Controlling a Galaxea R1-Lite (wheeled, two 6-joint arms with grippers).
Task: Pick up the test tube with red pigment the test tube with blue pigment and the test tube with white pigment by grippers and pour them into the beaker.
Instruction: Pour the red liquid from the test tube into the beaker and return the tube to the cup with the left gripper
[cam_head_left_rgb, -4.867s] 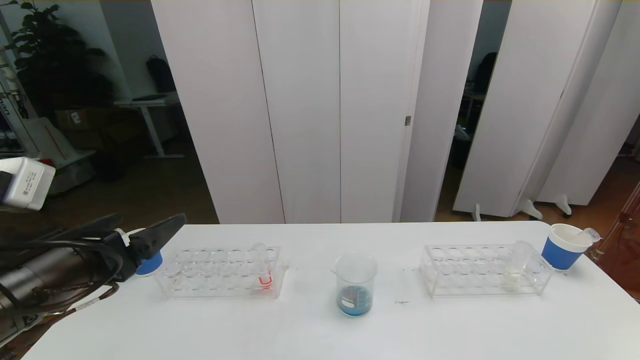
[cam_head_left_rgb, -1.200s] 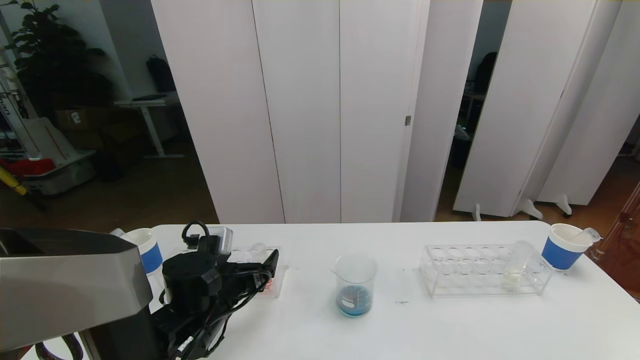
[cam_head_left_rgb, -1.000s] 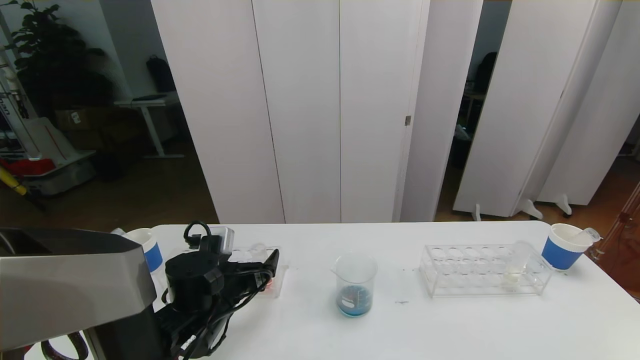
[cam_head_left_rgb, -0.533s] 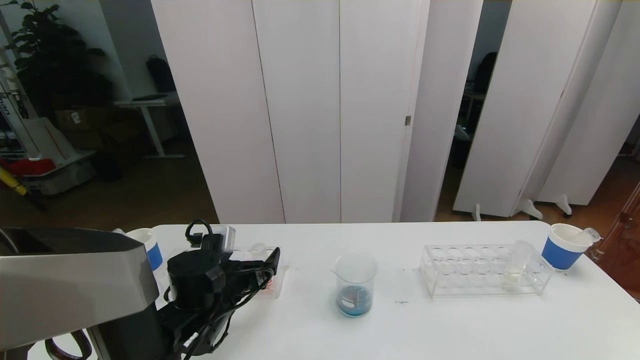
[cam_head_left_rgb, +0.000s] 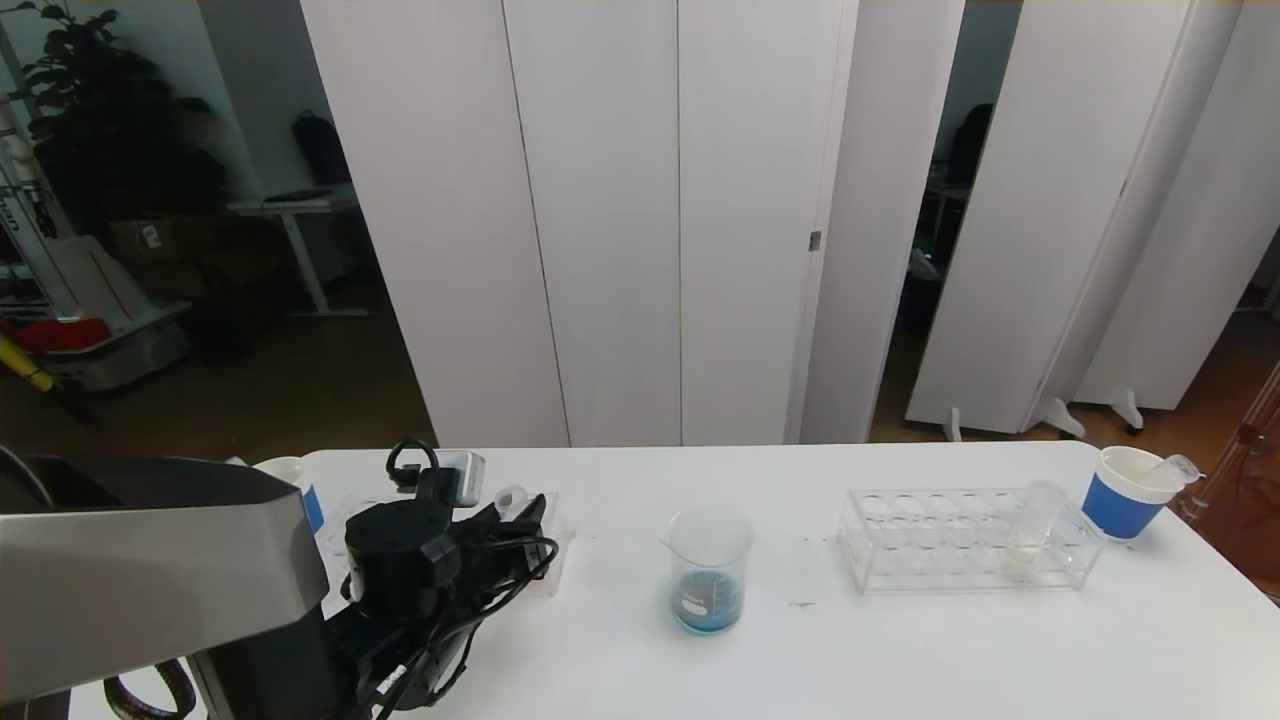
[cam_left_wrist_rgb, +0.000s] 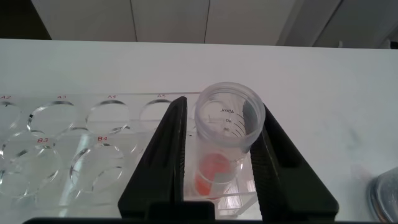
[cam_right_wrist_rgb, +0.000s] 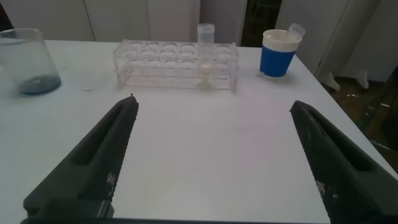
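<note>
The test tube with red pigment (cam_left_wrist_rgb: 227, 130) stands in the end hole of the left clear rack (cam_left_wrist_rgb: 74, 143); its rim shows in the head view (cam_head_left_rgb: 512, 497). My left gripper (cam_left_wrist_rgb: 224, 107) is closed around the tube's upper part, one finger against each side; it also shows in the head view (cam_head_left_rgb: 530, 515). The beaker (cam_head_left_rgb: 710, 570) stands mid-table with blue liquid at its bottom. The test tube with white pigment (cam_head_left_rgb: 1030, 530) stands in the right rack (cam_head_left_rgb: 930, 545). No tube holding blue liquid is in view. My right gripper (cam_right_wrist_rgb: 212, 102) is open and empty above the bare table.
A blue-sleeved paper cup (cam_head_left_rgb: 1135, 492) at the far right holds an empty clear tube. Another such cup (cam_head_left_rgb: 295, 480) stands behind my left arm. The right wrist view also shows the beaker (cam_right_wrist_rgb: 25, 62) and the white tube (cam_right_wrist_rgb: 205, 50).
My left arm swung in from the table's left edge to the red tube. In the last half second its fingers closed on the tube, whose top tipped slightly left.
</note>
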